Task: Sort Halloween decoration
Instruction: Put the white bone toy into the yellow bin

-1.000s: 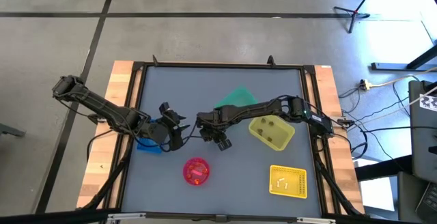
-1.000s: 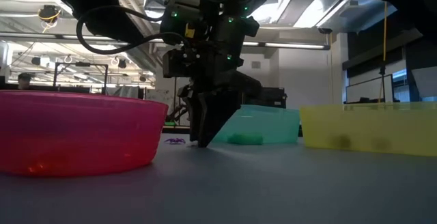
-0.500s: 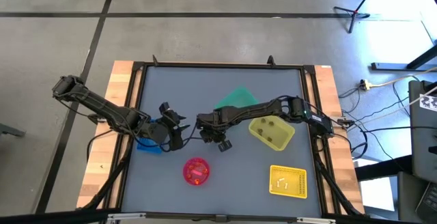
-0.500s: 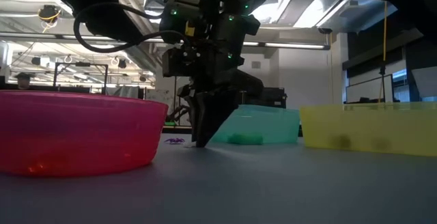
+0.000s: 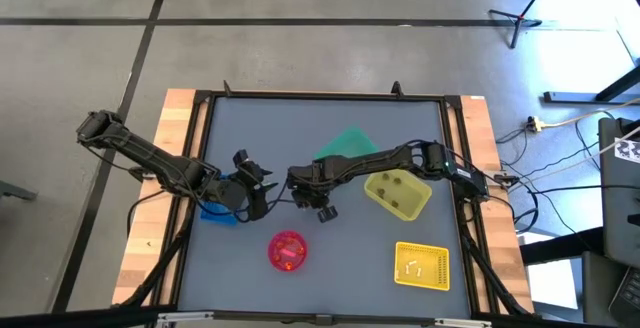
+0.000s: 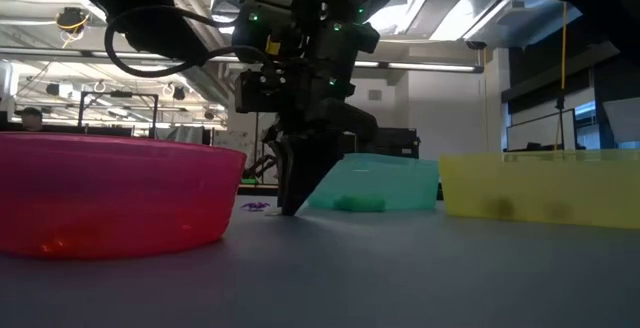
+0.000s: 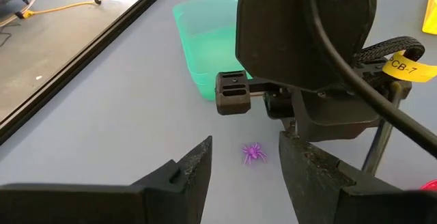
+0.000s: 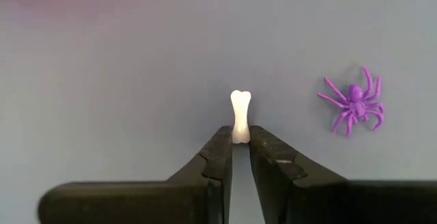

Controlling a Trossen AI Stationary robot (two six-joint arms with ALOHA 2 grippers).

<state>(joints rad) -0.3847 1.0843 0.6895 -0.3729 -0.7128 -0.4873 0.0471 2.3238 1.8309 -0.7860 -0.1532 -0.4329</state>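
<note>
Between our right hand's [image 8: 240, 149] fingertips a small white bone [image 8: 240, 116] lies flat on the grey worktop, pinched at one end. Just beside that hand a purple spider [image 8: 354, 106] lies flat on the worktop. Our left hand [image 7: 244, 161] hovers near, its fingers spread, and the same spider shows through the gap, on the worktop well below them. Beyond our right hand stands the green bin [image 7: 205, 53]; the pink bowl [image 5: 287, 250] lies near it.
</note>
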